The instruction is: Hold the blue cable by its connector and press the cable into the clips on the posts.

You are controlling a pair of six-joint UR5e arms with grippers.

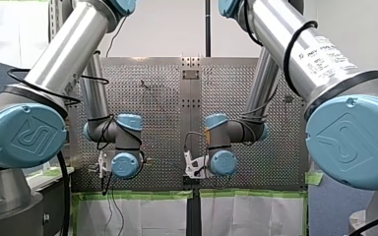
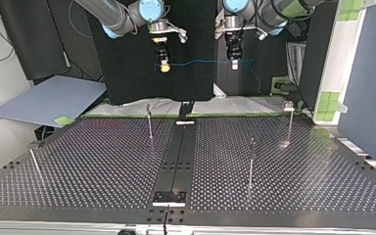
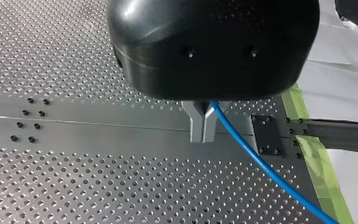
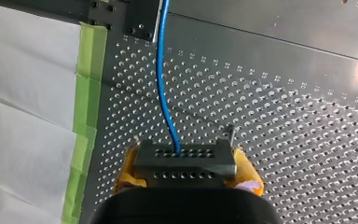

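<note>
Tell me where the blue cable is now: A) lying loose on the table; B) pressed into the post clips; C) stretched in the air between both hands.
C: the top view shows the blue cable spanning from my right hand to my left hand, above the posts.

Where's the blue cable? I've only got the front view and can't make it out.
Observer: The top view shows the blue cable strung in the air between the two grippers, high over the table.
Operator: Both actually gripping it?
Observer: Yes. The wrist views show my left gripper and my right gripper each shut on it.
Operator: Is it in any clip?
Observer: No. In the top view the posts stand below the cable and it touches none of them.
</note>
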